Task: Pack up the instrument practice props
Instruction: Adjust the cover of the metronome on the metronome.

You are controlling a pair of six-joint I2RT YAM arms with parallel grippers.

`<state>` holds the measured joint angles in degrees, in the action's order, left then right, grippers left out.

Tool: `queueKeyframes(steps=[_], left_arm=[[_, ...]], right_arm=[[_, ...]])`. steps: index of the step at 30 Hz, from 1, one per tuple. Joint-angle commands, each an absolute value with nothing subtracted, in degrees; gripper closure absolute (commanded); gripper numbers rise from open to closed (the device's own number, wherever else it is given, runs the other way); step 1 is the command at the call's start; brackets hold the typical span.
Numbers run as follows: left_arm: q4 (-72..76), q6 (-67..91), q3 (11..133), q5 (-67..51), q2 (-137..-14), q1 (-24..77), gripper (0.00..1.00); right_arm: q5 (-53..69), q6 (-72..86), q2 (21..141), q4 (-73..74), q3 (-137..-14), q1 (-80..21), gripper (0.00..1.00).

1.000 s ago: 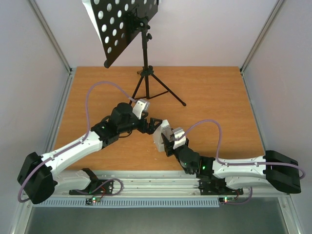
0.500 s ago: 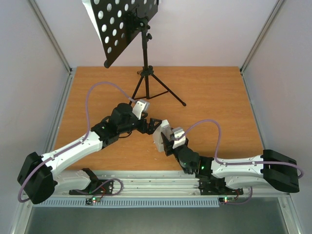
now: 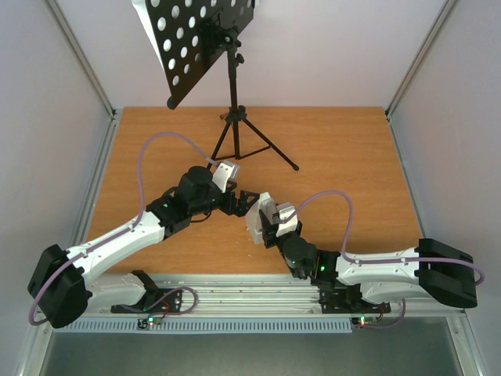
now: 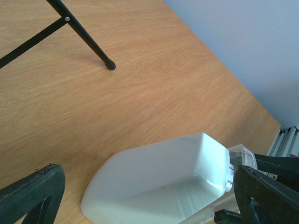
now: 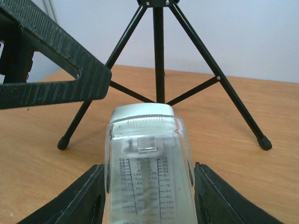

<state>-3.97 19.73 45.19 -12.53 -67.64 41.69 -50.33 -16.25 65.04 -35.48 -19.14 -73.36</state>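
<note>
Nearest, at about 5 o'clock on the table (image 3: 344,157), the right arm has swung its elbow a little toward 9 o'clock over the last second. Its hold has not altered. The right gripper (image 3: 267,230) stands about half closed, with a finger pressed to each side of the white metronome (image 5: 148,154). The metronome has hardly shifted and sits near 6 o'clock, a little in from the near edge. Whether it clears the wood I cannot tell.

Just beyond it, at its 11 o'clock, the left gripper (image 3: 243,201) hangs with jaws spread as wide as they go, holding nothing. Its wrist view shows the metronome lying between its fingers without touching them.

Far off at 12 o'clock the music stand (image 3: 232,86) is upright, the sheet of music (image 3: 144,19) on its desk.

I judge this a small repositioning, perhaps toward a handover. Only the metronome is in hand, and nothing is packed yet.
</note>
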Motion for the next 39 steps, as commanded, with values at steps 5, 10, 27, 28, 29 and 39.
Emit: queueKeyframes(steps=[5,10,27,28,29,39], left_arm=[[-2.4,20.1,44.6,-12.4,-66.3,41.3,0.01],[-2.4,20.1,44.6,-12.5,-66.3,41.3,0.01],[-0.6,19.8,41.9,-13.2,-65.4,41.3,0.01],[-0.6,19.7,41.7,-13.1,-65.3,41.2,0.01],[-0.6,19.6,41.5,-13.2,-65.2,41.3,0.01],[7.3,19.1,37.0,-19.3,-65.2,41.2,0.03]], right_arm=[[-52.7,-13.0,65.9,-36.9,-21.4,-73.7,0.55],[-52.3,-12.6,66.1,-36.5,-21.6,-73.8,0.55],[-49.8,-13.4,64.3,-35.9,-20.7,-74.0,0.58],[-49.7,-13.3,64.1,-35.5,-20.5,-74.0,0.59],[-49.6,-13.1,63.7,-35.2,-20.2,-74.0,0.6],[-49.1,-11.4,62.4,-33.1,-18.8,-74.0,0.61]])
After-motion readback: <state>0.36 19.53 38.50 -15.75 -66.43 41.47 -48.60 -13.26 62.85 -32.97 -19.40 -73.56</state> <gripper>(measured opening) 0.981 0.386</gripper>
